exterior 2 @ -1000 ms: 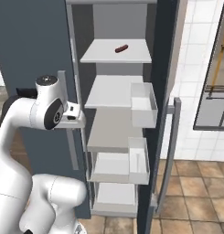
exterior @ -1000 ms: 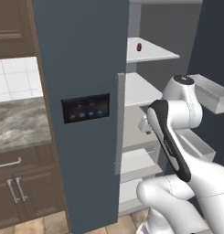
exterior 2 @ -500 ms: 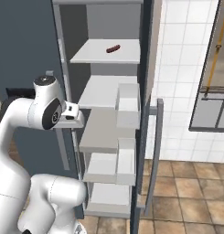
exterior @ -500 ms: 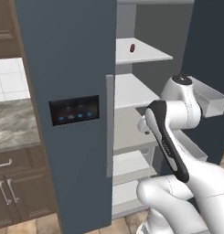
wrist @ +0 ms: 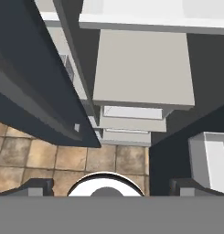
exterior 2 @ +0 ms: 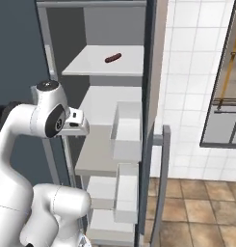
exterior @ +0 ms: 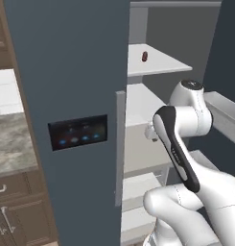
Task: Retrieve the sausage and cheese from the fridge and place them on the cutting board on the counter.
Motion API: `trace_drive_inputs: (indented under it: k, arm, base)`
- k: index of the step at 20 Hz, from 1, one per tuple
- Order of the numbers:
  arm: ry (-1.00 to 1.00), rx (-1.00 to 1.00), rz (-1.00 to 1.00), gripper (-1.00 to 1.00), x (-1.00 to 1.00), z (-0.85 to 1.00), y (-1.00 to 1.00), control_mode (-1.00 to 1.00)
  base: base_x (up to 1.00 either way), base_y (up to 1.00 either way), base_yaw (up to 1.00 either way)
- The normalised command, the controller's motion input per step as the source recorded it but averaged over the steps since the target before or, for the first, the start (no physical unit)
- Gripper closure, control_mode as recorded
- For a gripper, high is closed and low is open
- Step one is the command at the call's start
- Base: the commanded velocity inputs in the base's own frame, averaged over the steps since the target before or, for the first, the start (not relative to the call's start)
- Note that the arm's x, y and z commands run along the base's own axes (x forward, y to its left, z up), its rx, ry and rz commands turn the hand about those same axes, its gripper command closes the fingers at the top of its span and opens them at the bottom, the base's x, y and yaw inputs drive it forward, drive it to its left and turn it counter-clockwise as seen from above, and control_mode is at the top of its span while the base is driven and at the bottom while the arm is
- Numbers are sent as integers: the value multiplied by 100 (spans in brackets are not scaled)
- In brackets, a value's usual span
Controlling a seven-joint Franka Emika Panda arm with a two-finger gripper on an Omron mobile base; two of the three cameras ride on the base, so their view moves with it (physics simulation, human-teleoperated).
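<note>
Sitting on the top white shelf of the fridge [exterior: 85, 96], the sausage [exterior 2: 112, 58] is waiting high above the gripper [wrist: 111, 185]. The gripper is pointing down with its fingers wide apart, holding nothing. The cheese may be hiding somewhere; I cannot tell.

Base shifted relative to the fridge [exterior: 76, 96].
We note the whole scene has slid across both base views since earlier; nothing inside has moved, and the sausage [exterior 2: 112, 58] lies where it was.

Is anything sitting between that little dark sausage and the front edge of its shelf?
No. In the right base view, the sausage lies alone on its bare white shelf.
</note>
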Motion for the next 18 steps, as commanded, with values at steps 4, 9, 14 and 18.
trace_drive_inputs:
  k: [4, 9, 14, 18]
  arm:
    - [0, 0, 0, -100, 0, 0, 0, 100]
    - [0, 0, 0, -100, 0, 0, 0, 100]
    - [0, 0, 0, -100, 0, 0, 0, 100]
    - [0, 0, 0, -100, 0, 0, 0, 100]
  base:
    - [52, -32, 0]
    - [35, -39, 1]
    - [38, -7, 0]
    - [58, 0, 0]
